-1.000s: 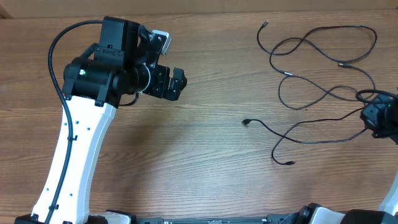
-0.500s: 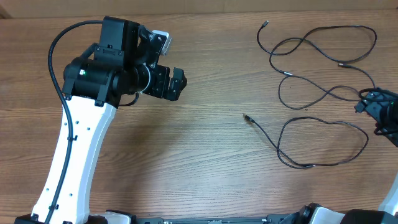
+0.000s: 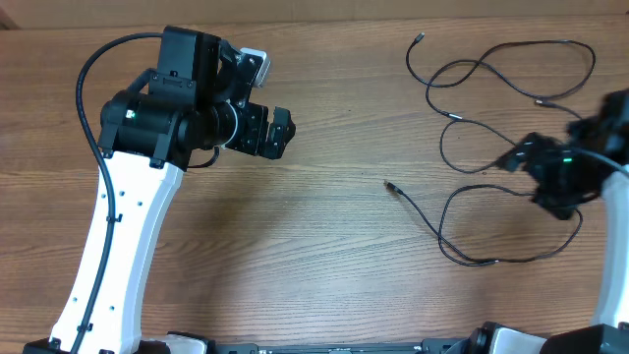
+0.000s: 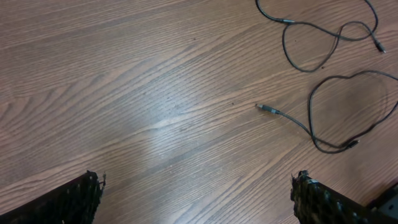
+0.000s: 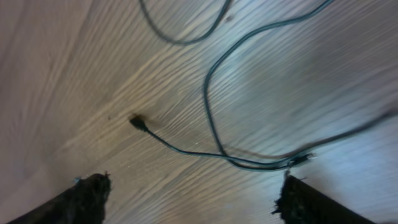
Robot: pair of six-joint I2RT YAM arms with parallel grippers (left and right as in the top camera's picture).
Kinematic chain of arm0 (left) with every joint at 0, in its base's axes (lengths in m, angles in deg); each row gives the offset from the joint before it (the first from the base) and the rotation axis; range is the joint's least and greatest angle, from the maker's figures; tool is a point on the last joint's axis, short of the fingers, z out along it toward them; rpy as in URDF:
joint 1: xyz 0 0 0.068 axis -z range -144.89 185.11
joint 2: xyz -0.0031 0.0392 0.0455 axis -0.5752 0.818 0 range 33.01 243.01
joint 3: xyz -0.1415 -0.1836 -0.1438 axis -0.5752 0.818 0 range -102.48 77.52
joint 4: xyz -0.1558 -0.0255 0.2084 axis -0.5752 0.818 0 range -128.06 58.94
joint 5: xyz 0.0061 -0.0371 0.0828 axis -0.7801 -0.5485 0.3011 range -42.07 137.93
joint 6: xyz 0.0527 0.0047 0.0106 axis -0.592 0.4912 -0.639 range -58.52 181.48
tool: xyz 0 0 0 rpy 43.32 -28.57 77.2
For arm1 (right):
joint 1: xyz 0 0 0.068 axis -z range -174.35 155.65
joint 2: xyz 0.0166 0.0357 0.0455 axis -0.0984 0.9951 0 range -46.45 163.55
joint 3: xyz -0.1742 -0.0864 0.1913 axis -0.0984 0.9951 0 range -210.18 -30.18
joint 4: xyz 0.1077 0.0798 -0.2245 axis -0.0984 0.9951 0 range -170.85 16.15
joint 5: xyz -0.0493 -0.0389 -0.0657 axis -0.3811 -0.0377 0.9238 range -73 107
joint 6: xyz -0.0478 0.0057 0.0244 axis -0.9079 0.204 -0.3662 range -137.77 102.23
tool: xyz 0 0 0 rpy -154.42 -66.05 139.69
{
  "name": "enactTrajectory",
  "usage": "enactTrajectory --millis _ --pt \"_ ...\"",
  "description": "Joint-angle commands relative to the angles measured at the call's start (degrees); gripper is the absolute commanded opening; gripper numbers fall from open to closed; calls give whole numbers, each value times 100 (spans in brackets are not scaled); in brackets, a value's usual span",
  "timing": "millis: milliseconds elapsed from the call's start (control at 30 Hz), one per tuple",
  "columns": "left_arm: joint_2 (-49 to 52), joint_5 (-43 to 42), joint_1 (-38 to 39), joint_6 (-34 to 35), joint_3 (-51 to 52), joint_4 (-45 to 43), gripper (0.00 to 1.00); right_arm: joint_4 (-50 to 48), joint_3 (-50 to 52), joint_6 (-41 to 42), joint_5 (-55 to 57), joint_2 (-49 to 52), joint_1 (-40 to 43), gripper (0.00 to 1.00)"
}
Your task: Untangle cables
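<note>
Right gripper (image 5: 194, 186): jaws spread wide with nothing between them, only wood and cord below. That wrist view is blurred, so don't lean on its fine detail. From overhead it sits on the right side of the table (image 3: 324, 275), over the spot where the upper cables (image 3: 442, 147) pass the top of the lower loop. You can't tell its height above them from these views.

Left gripper (image 4: 196, 190): jaws at full spread, empty. It hangs over bare wood on the left half, well apart from every cord.

The cables are all on the right half of the table, lying flat.
- Lower cable (image 3: 418, 207): one plug end (image 3: 388, 184) lies near mid-table. The cord runs right and toward the near edge into a big open loop. The right wrist view shows that plug and the loop's bottom just ahead of the fingers.
- Upper cables: long loose curves toward the far right corner, crossing each other in several places. One plug tip (image 3: 420, 36) lies near the far edge.
- The two groups lie close together. You can't tell whether they cross, because the right arm (image 3: 568, 175) covers that spot.

Left arm (image 3: 118, 226): the white link comes up from the near-left edge, with the black wrist turned right. The right arm enters from the right edge.
</note>
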Motion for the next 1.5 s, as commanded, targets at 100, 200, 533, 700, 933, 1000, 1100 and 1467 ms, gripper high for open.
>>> enactTrajectory --millis 100,200,533,700,933,1000,1100,1467 --pt "-76 28 -9 105 0 0 100 -688 1069 737 -160 22 -890 82" --pt "-76 28 -9 107 0 0 100 -1102 1530 675 -155 24 -1366 86" --pt "-76 28 -9 125 0 -4 100 -2330 2100 367 415 240 -2704 85" --pt "-76 31 -9 125 0 -2 99 -2876 2103 299 1141 568 -2933 76" --pt "-76 31 -9 122 0 -2 100 -2887 2103 -227 1108 994 -2968 76" --pt "-76 31 -9 125 0 -15 100 -2835 2103 -363 1078 1075 -2968 72" --pt "-76 31 -9 125 0 -28 100 -2651 2103 -647 1051 1222 -2968 68" --pt "-76 31 -9 122 0 -2 99 -2577 2107 -647 1143 1659 -2966 32"
